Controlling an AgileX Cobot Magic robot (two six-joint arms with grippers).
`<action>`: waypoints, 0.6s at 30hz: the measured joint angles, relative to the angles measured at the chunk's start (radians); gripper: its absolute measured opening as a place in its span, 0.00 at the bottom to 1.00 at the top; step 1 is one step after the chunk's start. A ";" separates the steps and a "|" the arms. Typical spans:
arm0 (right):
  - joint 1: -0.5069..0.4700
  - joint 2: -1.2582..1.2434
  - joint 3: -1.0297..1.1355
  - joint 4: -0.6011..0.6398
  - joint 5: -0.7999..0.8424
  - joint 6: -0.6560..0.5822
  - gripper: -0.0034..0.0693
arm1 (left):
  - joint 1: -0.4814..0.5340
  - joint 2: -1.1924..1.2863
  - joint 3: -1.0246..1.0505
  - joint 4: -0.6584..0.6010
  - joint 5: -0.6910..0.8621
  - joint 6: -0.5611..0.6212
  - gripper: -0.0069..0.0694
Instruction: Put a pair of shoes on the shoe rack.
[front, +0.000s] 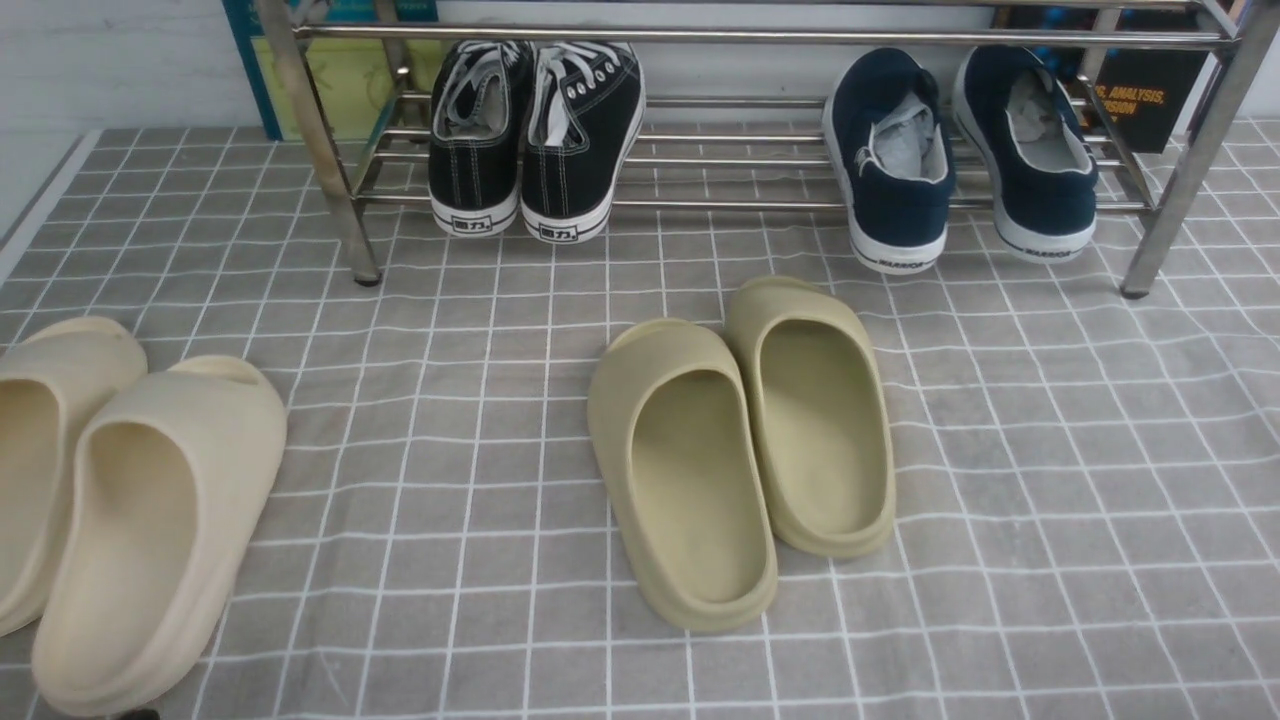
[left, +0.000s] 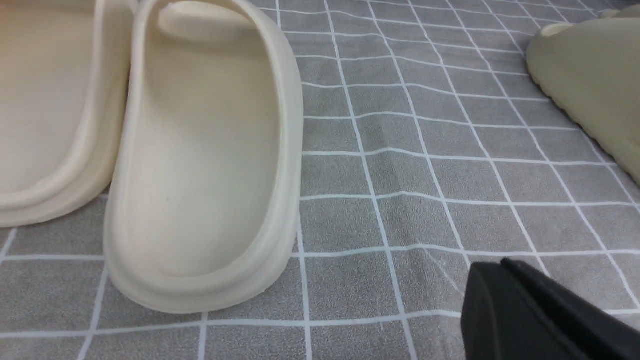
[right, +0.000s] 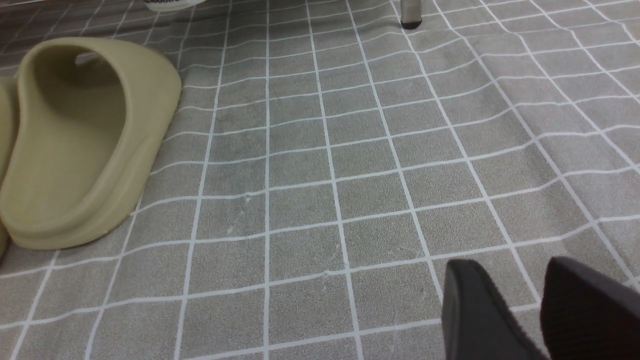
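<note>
The two black canvas sneakers, left (front: 476, 140) and right (front: 580, 140), stand side by side on the lower shelf of the silver shoe rack (front: 760, 37), at its left end, heels towards me. Neither gripper shows in the front view. In the left wrist view my left gripper (left: 492, 266) is shut and empty, low over the checked cloth beside a beige slipper (left: 200, 160). In the right wrist view my right gripper (right: 515, 267) is open and empty over bare cloth, well apart from an olive slipper (right: 75, 145).
Two navy slip-ons (front: 895, 160) sit at the rack's right end. A pair of olive slippers (front: 745, 450) lies mid-cloth. A pair of beige slippers (front: 150, 530) lies at the front left. A rack leg foot (right: 411, 15) shows in the right wrist view.
</note>
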 joint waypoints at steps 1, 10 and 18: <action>0.000 0.000 0.000 0.000 0.000 0.000 0.38 | 0.005 0.000 0.000 0.000 0.000 0.002 0.07; 0.000 0.000 0.000 0.000 0.000 0.000 0.38 | 0.083 0.000 0.000 0.007 0.000 0.006 0.07; 0.000 0.000 0.000 0.000 0.000 0.000 0.38 | 0.080 0.000 0.000 0.002 0.000 0.006 0.07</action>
